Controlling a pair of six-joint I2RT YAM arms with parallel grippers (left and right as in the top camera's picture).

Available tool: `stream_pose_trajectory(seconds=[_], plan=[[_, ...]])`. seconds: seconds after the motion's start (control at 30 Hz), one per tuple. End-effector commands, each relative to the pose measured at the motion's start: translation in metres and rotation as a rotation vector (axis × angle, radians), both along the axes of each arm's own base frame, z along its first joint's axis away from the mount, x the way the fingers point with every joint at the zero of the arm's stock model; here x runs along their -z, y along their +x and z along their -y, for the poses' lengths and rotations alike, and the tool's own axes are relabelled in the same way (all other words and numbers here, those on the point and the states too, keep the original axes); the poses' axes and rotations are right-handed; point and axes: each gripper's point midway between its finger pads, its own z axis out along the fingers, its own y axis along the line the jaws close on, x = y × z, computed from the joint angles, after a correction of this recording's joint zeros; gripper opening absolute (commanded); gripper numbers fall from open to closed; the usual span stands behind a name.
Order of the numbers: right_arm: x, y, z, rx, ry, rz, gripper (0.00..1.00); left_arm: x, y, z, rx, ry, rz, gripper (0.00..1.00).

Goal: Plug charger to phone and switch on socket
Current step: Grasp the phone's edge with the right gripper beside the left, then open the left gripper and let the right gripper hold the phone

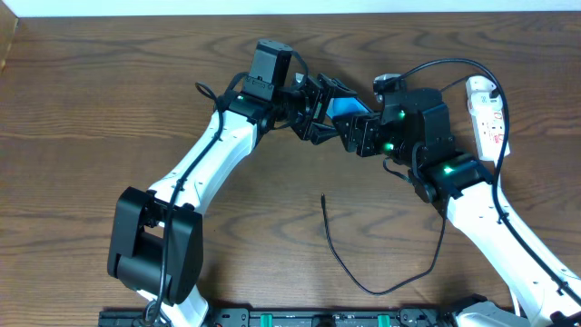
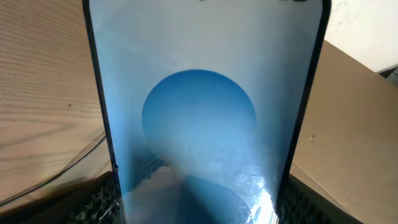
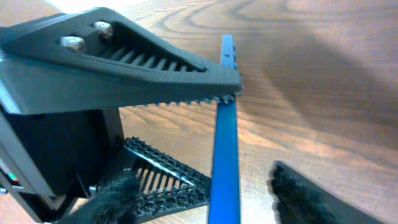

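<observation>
The phone (image 1: 343, 107) with its blue screen is held off the table at centre back, and my left gripper (image 1: 316, 113) is shut on it. In the left wrist view the phone (image 2: 199, 118) fills the frame, with my left gripper (image 2: 196, 208) pressing on both long edges. My right gripper (image 1: 360, 133) has come in from the right. In the right wrist view the phone (image 3: 225, 124) shows edge-on as a blue strip between my right gripper's (image 3: 205, 198) fingers, with a gap on each side, so it is open. The charger (image 1: 329, 234) lies loose on the table, its free tip towards the phone. The socket (image 1: 487, 113) lies at the right.
Both arms crowd the middle back of the wooden table (image 1: 109, 109). The left gripper's ribbed fingers (image 3: 124, 62) reach close in front of my right wrist camera. A black rail (image 1: 300, 318) runs along the front edge.
</observation>
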Motion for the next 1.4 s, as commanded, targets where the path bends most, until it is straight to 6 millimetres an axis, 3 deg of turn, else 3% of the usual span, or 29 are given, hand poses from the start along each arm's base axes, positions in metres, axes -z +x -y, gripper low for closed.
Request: stream_pose_trajectory(seconds=[0.0,0.2,0.3,0.37,0.57,0.73,0.97,1.0,1.1,1.17,1.37], plan=[[-0.007,0.003,-0.002,0.005,-0.001,0.017,0.55,-0.026,0.002,0.002,0.009,-0.032,0.056,0.07],[-0.007,0.003,-0.002,0.008,0.002,0.011,0.40,-0.026,0.002,0.002,0.009,-0.032,0.056,0.07],[-0.007,0.003,-0.002,0.011,0.009,0.005,0.25,-0.026,0.002,0.002,0.009,-0.032,0.056,0.07],[-0.007,0.003,-0.002,0.011,0.009,0.005,0.21,-0.026,0.002,0.002,0.009,-0.032,0.057,0.08],[-0.005,0.002,-0.002,0.013,0.009,-0.003,0.13,-0.026,0.002,0.002,0.009,-0.032,0.056,0.08],[-0.005,0.002,-0.002,0.018,0.015,-0.009,0.01,-0.026,0.002,0.002,0.009,-0.032,0.057,0.08],[-0.005,0.002,-0.002,0.025,0.022,-0.015,0.01,-0.026,0.002,0.002,0.009,-0.032,0.057,0.07],[-0.005,0.002,-0.002,0.025,0.022,-0.015,0.01,-0.026,0.002,0.002,0.009,-0.032,0.057,0.12],[-0.005,0.003,0.000,0.032,0.020,-0.014,0.01,-0.026,0.002,0.002,0.009,-0.032,0.057,0.66],[-0.005,0.005,0.004,0.046,0.016,-0.012,0.01,-0.026,0.002,0.001,0.012,-0.035,0.056,0.87],[-0.005,0.018,0.030,0.128,0.018,-0.016,0.01,-0.055,0.000,0.002,0.089,-0.155,0.127,0.88]])
